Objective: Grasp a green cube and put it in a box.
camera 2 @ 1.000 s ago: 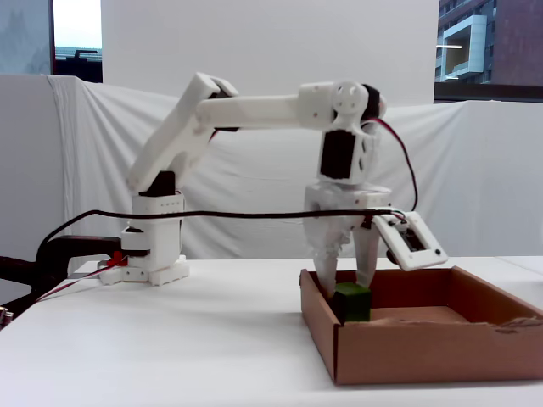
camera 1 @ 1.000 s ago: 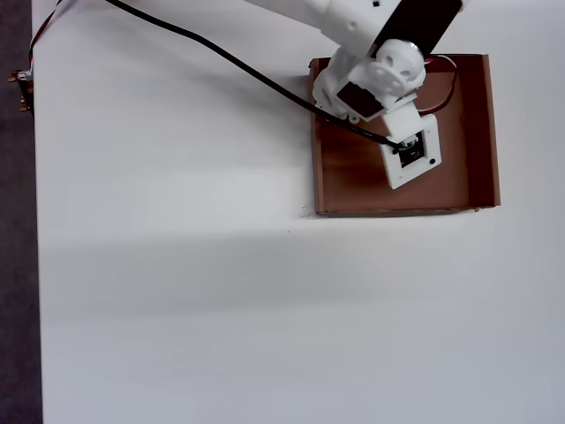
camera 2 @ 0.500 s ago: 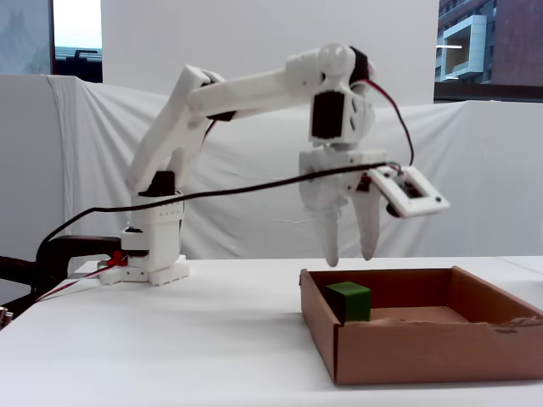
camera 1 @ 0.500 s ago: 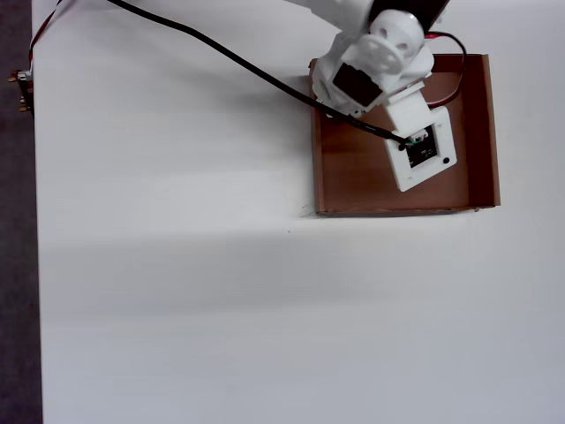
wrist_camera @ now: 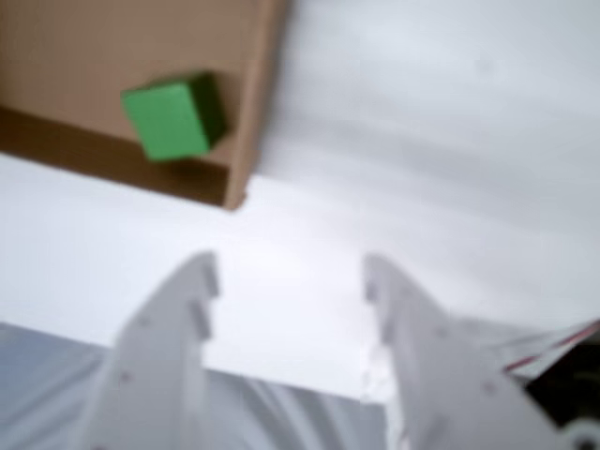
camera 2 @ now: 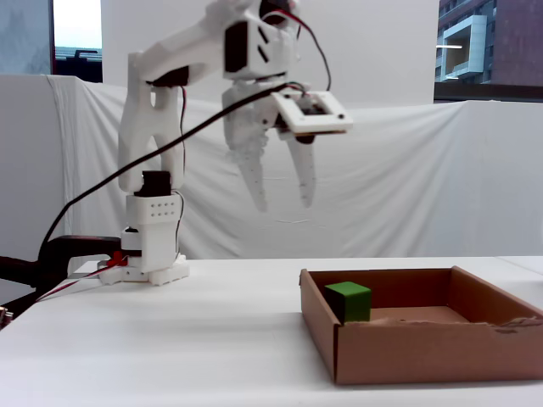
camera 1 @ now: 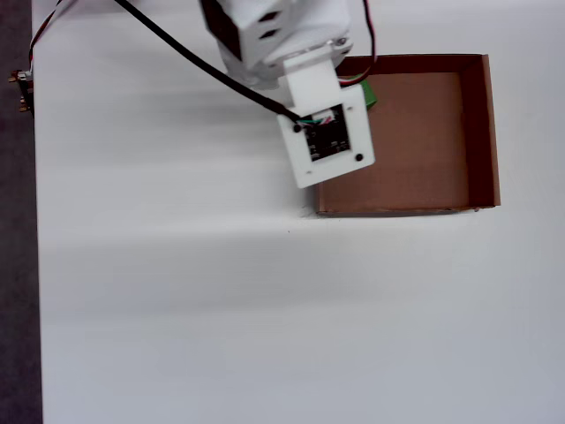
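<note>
The green cube (camera 2: 349, 301) rests on the floor of the brown cardboard box (camera 2: 416, 352), in the corner nearest the arm. In the wrist view the green cube (wrist_camera: 173, 117) lies against the box wall (wrist_camera: 258, 103). In the overhead view only a sliver of the green cube (camera 1: 369, 94) shows beside the wrist camera board, inside the box (camera 1: 477, 132). My gripper (camera 2: 287, 203) hangs high above the table, left of the box, open and empty. The wrist view shows the gripper (wrist_camera: 291, 272) with its white fingers wide apart over bare white table.
The arm's base (camera 2: 153, 254) stands at the back left of the white table (camera 2: 170, 348). A black cable (camera 1: 185, 53) runs from the wrist across the table toward the left edge. White cloth hangs behind the table.
The gripper has let go of the cube in the box, risen well above it and swung left, away from the box. The cube stays in the box corner.
</note>
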